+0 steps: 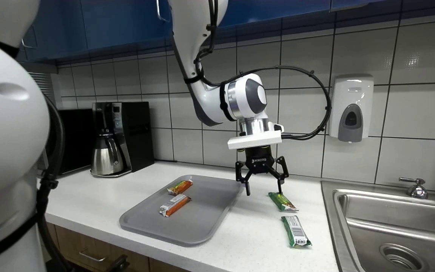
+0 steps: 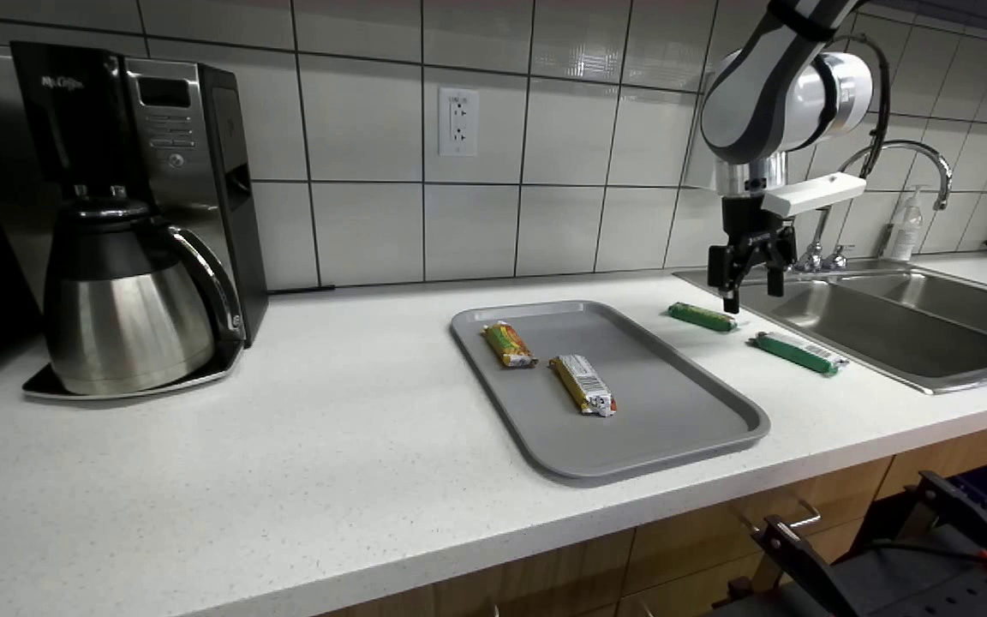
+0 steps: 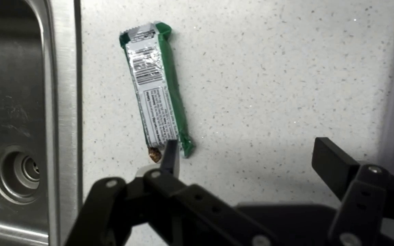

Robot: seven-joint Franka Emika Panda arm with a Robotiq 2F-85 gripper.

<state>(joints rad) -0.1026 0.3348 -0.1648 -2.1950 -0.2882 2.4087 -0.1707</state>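
Note:
My gripper (image 1: 264,190) points down above the white counter, between the grey tray (image 1: 202,227) and the sink. It also shows in an exterior view (image 2: 752,296). Its fingers stand wide apart with nothing between them in the wrist view (image 3: 246,141). The nearest thing is a green-wrapped bar (image 1: 282,202), under or just beside one fingertip; the fingertip is not touching it. A second green bar (image 1: 296,231) lies label side up nearer the counter's front. In the wrist view this labelled bar (image 3: 152,95) is partly covered by the left finger. Two orange-wrapped bars (image 2: 509,344) (image 2: 583,386) lie on the tray.
A steel sink (image 1: 410,211) borders the green bars; its rim (image 3: 63,102) shows in the wrist view. A coffee maker (image 2: 129,283) with a steel carafe stands across the tray from the sink. A soap dispenser (image 1: 351,107) hangs on the tiled wall. A faucet (image 2: 905,146) rises behind the sink.

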